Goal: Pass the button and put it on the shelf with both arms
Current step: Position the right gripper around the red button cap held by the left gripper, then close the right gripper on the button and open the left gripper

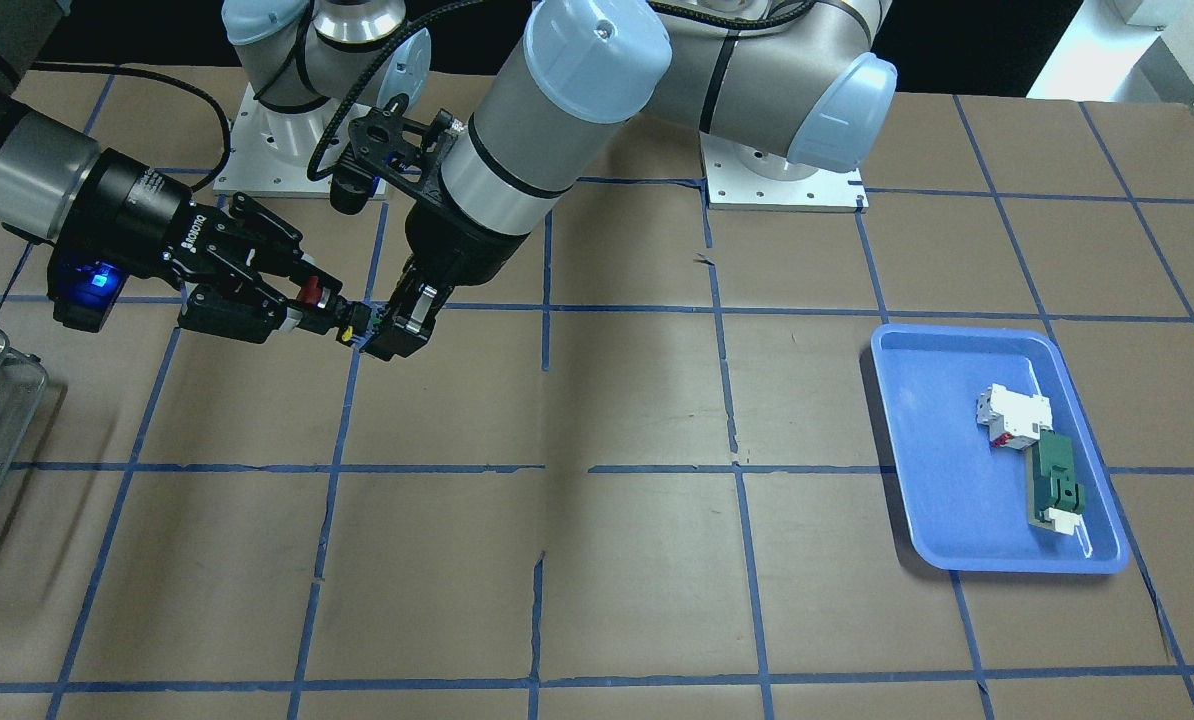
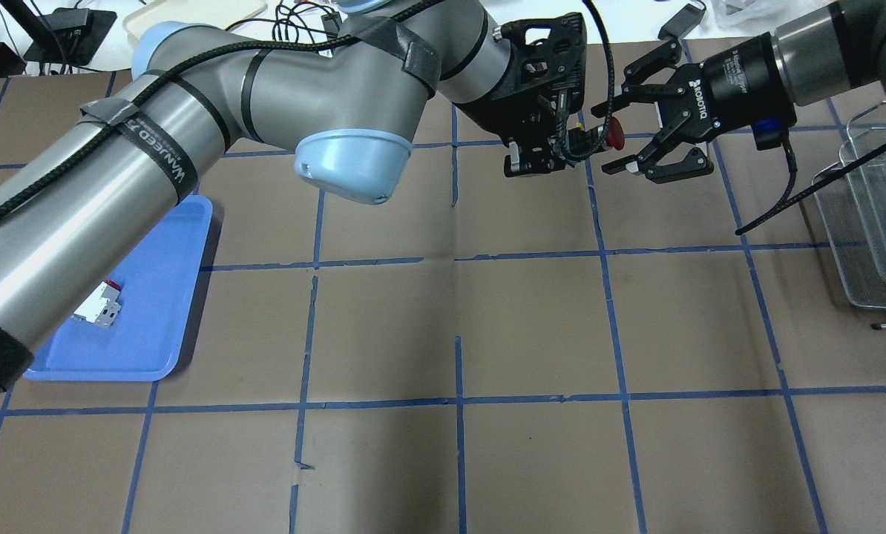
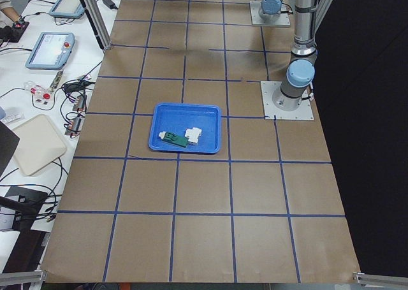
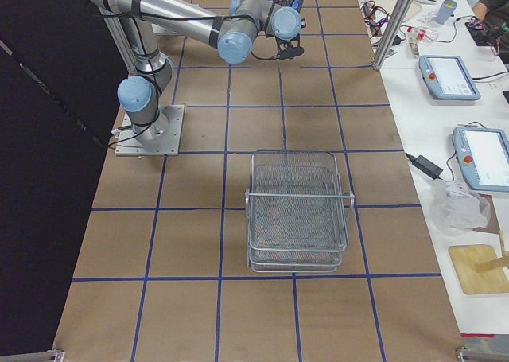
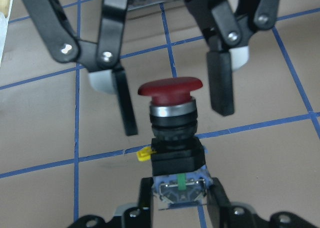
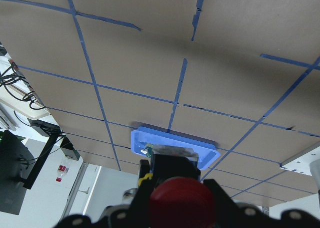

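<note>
The button (image 5: 172, 123), with a red mushroom cap, black body and multicoloured rear block, hangs in mid-air above the table. My left gripper (image 5: 180, 205) is shut on its rear block; it also shows in the overhead view (image 2: 562, 147). My right gripper (image 2: 612, 139) is open, with one finger (image 5: 221, 85) on each side of the red cap (image 2: 616, 133) and a gap on both sides. From the front the red cap (image 1: 309, 291) shows between the right gripper's fingers. The shelf (image 4: 298, 211), a see-through tiered rack, stands on the table on my right side (image 2: 873, 215).
A blue tray (image 1: 902, 450) on my left side holds a white-and-red block (image 1: 1012, 415) and a flat green-and-white part (image 1: 1055, 485). The brown table is marked with a blue tape grid. Both arm bases stand on white plates at the table's back.
</note>
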You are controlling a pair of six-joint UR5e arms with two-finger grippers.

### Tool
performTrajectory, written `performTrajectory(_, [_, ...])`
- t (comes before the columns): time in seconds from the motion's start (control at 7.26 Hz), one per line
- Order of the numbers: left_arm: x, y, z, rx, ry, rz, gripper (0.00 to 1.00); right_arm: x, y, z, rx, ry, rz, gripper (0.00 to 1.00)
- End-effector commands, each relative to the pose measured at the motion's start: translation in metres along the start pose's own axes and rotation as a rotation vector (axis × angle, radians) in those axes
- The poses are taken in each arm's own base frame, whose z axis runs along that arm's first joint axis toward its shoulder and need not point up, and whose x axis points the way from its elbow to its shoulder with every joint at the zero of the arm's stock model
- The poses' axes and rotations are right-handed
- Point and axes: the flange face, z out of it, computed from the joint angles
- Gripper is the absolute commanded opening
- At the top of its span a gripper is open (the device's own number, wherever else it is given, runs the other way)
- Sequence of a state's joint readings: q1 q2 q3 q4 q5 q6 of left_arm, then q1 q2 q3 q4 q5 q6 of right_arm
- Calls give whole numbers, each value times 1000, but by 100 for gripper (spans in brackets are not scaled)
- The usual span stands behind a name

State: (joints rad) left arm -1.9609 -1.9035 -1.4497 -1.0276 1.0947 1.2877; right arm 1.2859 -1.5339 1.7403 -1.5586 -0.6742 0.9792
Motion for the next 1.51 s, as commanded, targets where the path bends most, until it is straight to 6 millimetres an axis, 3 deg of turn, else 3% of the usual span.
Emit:
performTrajectory(0.0, [0, -1, -3, 0, -4, 1, 0, 0, 1, -1, -1, -3, -2, 17])
performTrajectory(0.14, [1, -1, -4, 1, -4, -1, 73, -1, 1, -1, 0, -4, -4, 17])
performTrajectory(0.28, [1, -2, -5, -5, -7, 2, 100, -1, 2, -2, 1, -5, -6, 17])
performTrajectory(0.55, [2, 1, -10, -10, -3, -8, 100, -4, 4, -5, 12, -6, -15, 16])
performTrajectory(0.69, [-2, 14, -20, -28, 9, -45, 100, -6, 7, -10, 27, -4, -21, 15])
performTrajectory(0.83, [-8, 42, -35, -86, 30, -111, 100, -7, 8, -17, 100, 30, -61, 15])
performTrajectory(1.1, [-23, 91, -78, -157, -15, -204, 100, 0, 5, -32, 239, 144, -317, 15])
performTrajectory(1.38, [-17, 121, -99, -273, 18, -298, 100, 0, 1, -57, 405, 335, -609, 15])
